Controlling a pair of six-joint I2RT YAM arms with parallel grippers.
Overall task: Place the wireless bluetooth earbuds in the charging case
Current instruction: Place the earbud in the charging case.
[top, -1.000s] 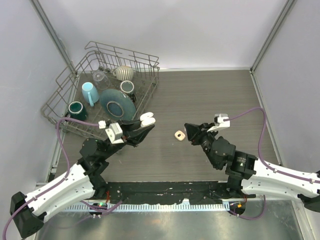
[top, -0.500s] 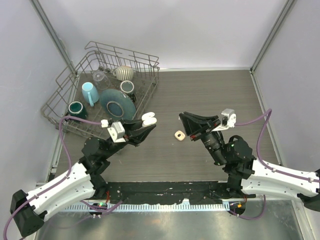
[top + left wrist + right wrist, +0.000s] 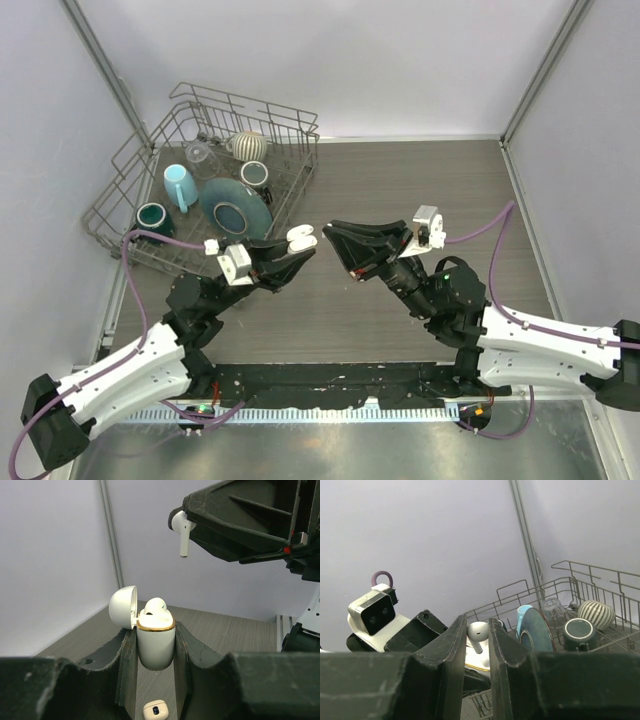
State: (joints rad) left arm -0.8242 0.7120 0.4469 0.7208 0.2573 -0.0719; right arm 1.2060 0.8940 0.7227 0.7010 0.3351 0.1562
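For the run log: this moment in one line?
left claw: shut on open charging case | case: one earbud seated | right claw: shut on second earbud, outside case

Robot lab cell: 2 arms (image 3: 130, 372) bolted to table (image 3: 430, 190), plain walls (image 3: 380, 60) w/ metal posts (image 3: 545, 65).

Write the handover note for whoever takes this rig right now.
Left claw: shut on the charging case, held upright off the table, lid open.
Right claw: shut on the held earbud, stem down. It is above the case and off to one side, not touching it.
Done: the seated earbud is already in the case.
Left: probably bring the held earbud over the case, lower it in beside the first, release.
Note: a small cream object lies on the table under the case; I cannot tell what it is.
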